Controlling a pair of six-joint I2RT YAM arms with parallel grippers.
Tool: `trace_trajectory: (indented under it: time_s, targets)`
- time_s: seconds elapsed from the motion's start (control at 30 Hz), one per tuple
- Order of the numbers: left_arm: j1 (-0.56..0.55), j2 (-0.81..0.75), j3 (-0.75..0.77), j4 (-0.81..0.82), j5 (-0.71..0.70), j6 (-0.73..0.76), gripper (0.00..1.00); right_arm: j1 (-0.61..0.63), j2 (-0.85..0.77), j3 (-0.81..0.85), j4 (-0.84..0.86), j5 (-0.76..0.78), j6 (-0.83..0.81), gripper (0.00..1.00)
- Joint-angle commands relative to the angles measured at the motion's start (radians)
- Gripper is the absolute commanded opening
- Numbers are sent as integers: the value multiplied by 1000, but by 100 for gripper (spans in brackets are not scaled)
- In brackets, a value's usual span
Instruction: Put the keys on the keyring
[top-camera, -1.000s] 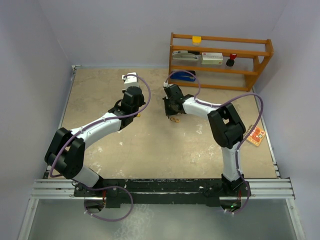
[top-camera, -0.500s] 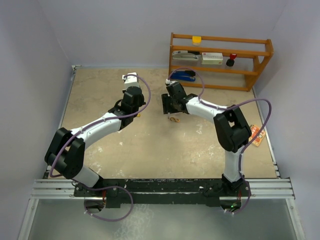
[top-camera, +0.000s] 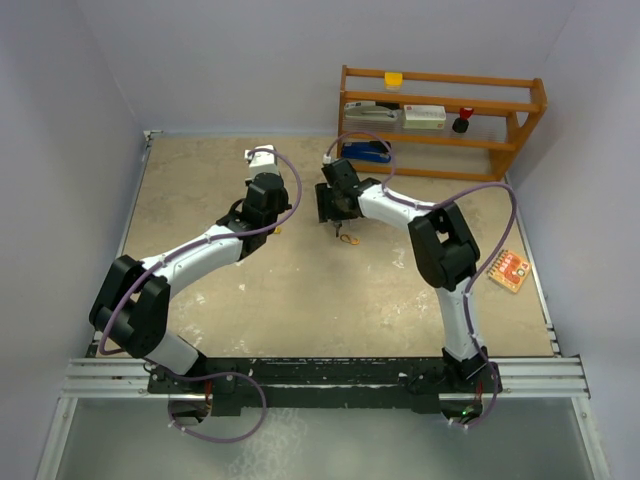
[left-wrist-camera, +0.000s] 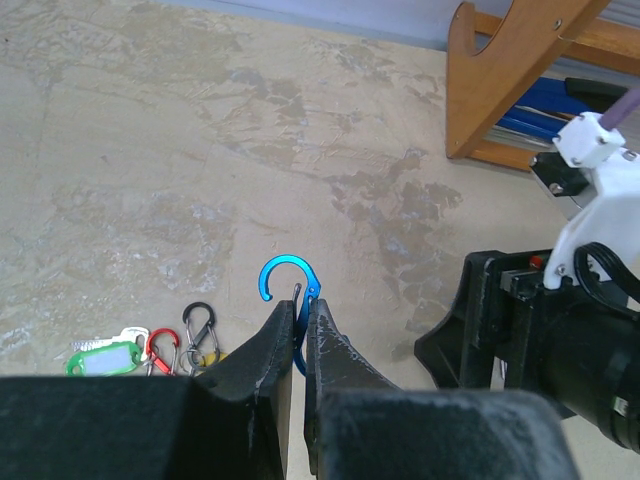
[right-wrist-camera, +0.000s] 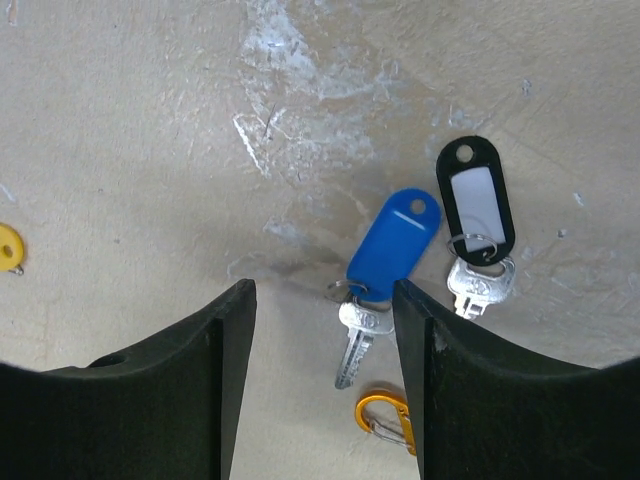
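Observation:
My left gripper (left-wrist-camera: 298, 306) is shut on the blue carabiner keyring (left-wrist-camera: 271, 271). Its open hook sticks out past the fingertips, well above the table. Under my right gripper (right-wrist-camera: 323, 292), which is open, lie two keys. The blue-tagged key (right-wrist-camera: 395, 243) lies between the fingers, close to the right one. The black-tagged key with a white label (right-wrist-camera: 476, 206) lies outside that finger. A green-tagged key (left-wrist-camera: 100, 358) rests left of the left gripper. In the top view the two grippers (top-camera: 268, 222) (top-camera: 335, 214) face each other mid-table.
An orange carabiner (right-wrist-camera: 385, 415) lies near the blue-tagged key, and a yellow piece (right-wrist-camera: 9, 247) sits far left. Red (left-wrist-camera: 160, 350) and black (left-wrist-camera: 200, 328) hooks lie by the green tag. A wooden shelf (top-camera: 440, 115) stands at the back right. An orange card (top-camera: 510, 270) lies at the right edge.
The right gripper has opened from shut and shifted slightly left and toward the back. Its elbow swung left. The left arm has not moved.

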Motion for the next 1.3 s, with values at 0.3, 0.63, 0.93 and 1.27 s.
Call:
trace_trajectory:
  time_s: [0.3,0.63,0.93,1.27]
  targets:
    - [8,-11,-6,48,2,24,0,9,66,119,-139,102,36,55]
    - [8,-14,-9,47,2,21,0,9,20,64,-121,107,52,37]
    - [8,-18,-11,47,1,20,0,9,-28,17,-74,108,37,12]
    - [8,-17,-12,48,7,17,0,9,-72,-24,-44,109,26,12]
